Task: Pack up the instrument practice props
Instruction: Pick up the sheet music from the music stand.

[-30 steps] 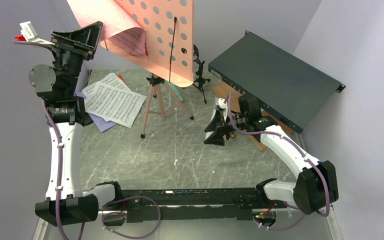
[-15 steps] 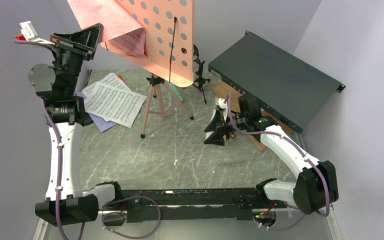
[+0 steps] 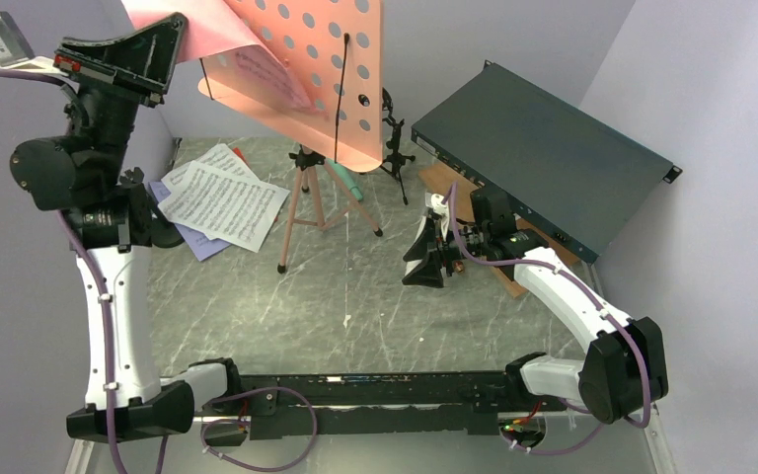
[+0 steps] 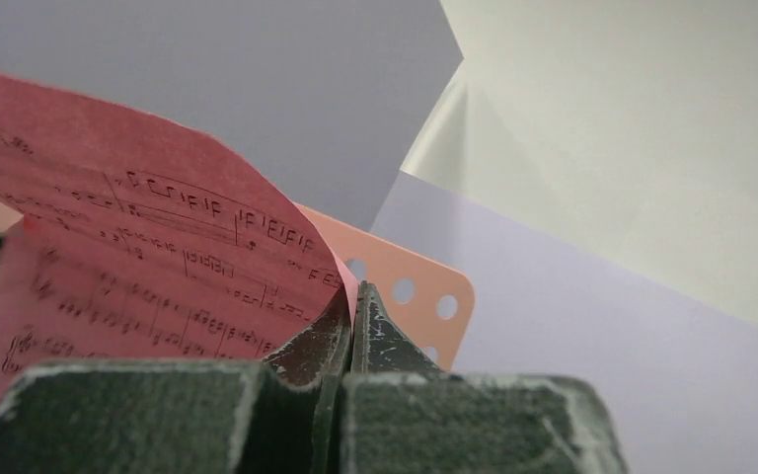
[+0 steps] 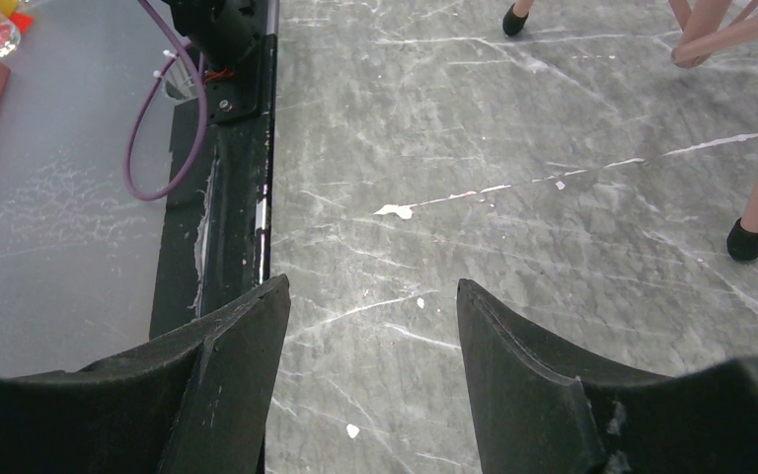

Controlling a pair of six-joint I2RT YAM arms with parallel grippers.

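While the left claw [image 4: 349, 296] is raised high beside the pink perforated music tripod [image 3: 331, 69], its jaws are pressed together on the edge of the red sheet-music page [image 4: 118, 247], which curves away from the tripod's panel. White sheet-music pages [image 3: 225, 202] lie on the table [image 3: 355, 296] left of the tripod's legs, overlapping a lavender page [image 3: 200, 245]. The right claw [image 5: 373, 296] hangs spread low over the table, holding nothing.

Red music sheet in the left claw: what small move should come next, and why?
Probably draw it up and away from the stand. The left gripper is shut on the red sheet, whose far end lies against the pink stand, so it isn't free yet.
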